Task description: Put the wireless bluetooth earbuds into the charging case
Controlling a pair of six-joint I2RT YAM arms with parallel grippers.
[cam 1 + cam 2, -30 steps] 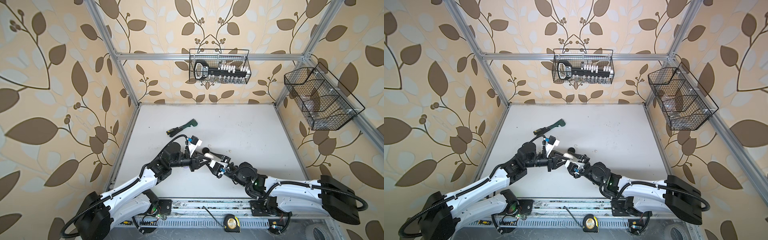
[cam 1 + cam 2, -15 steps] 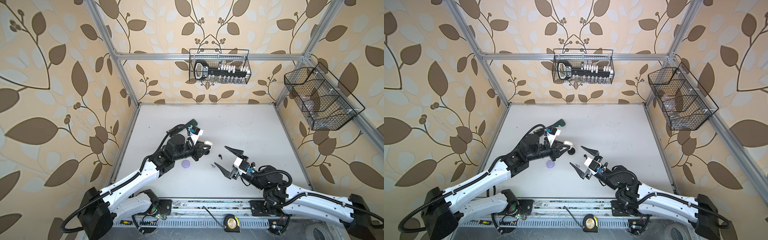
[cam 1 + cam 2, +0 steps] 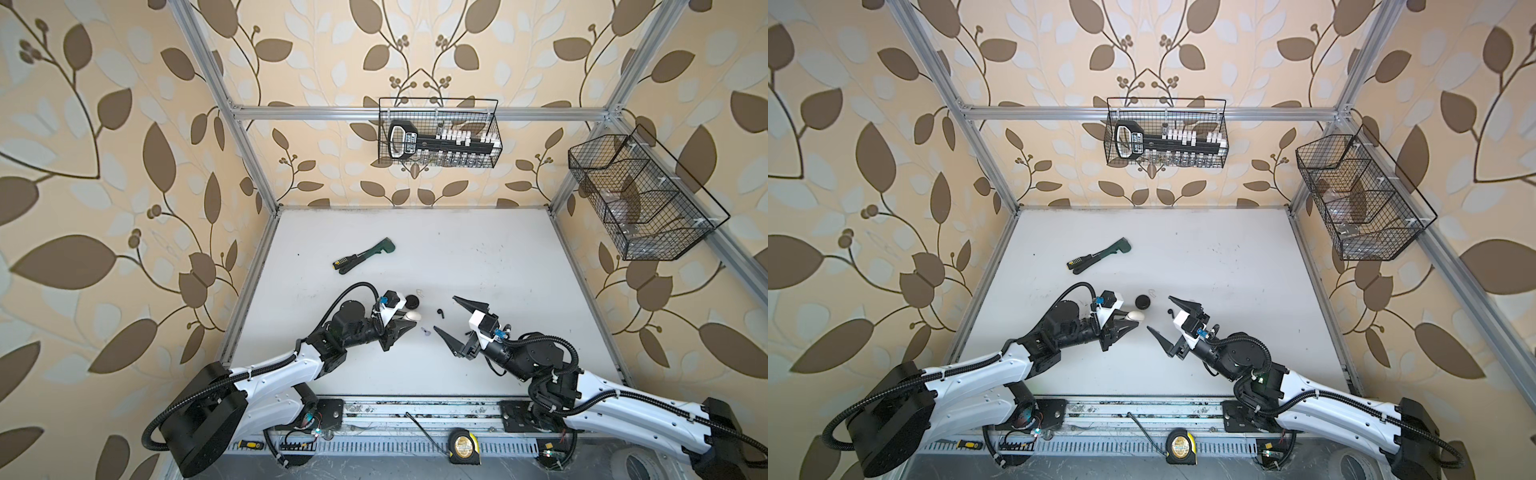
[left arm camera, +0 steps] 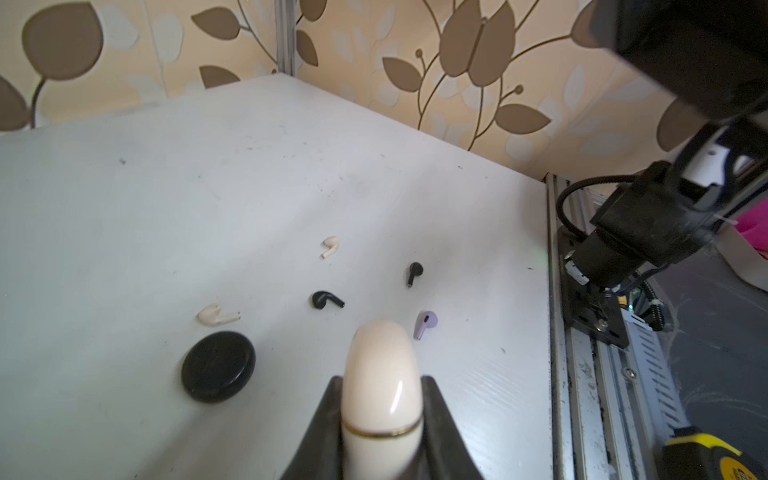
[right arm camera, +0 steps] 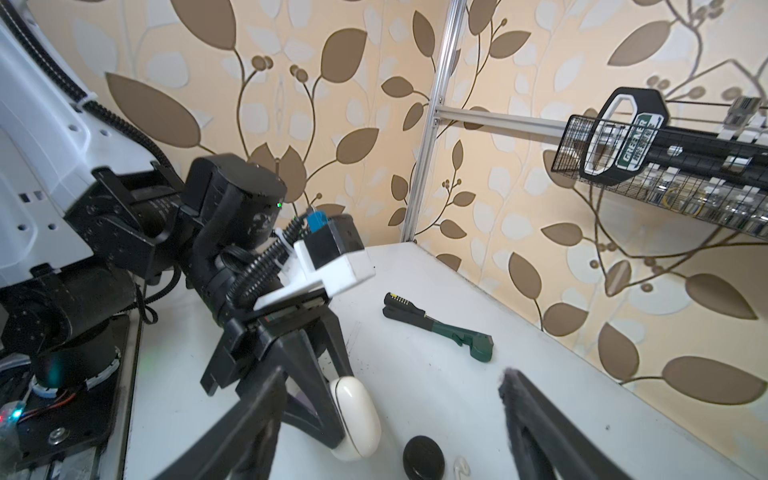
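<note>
table (image 3: 519, 266) open far right, black case (image 4: 218, 366) and earbuds (image 4: 326, 300) mid-table

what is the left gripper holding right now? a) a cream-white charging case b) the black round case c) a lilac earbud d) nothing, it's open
a: in the left wrist view the left gripper is shut on the cream-white charging case, while the black round case and the lilac earbud lie on the table.
</note>
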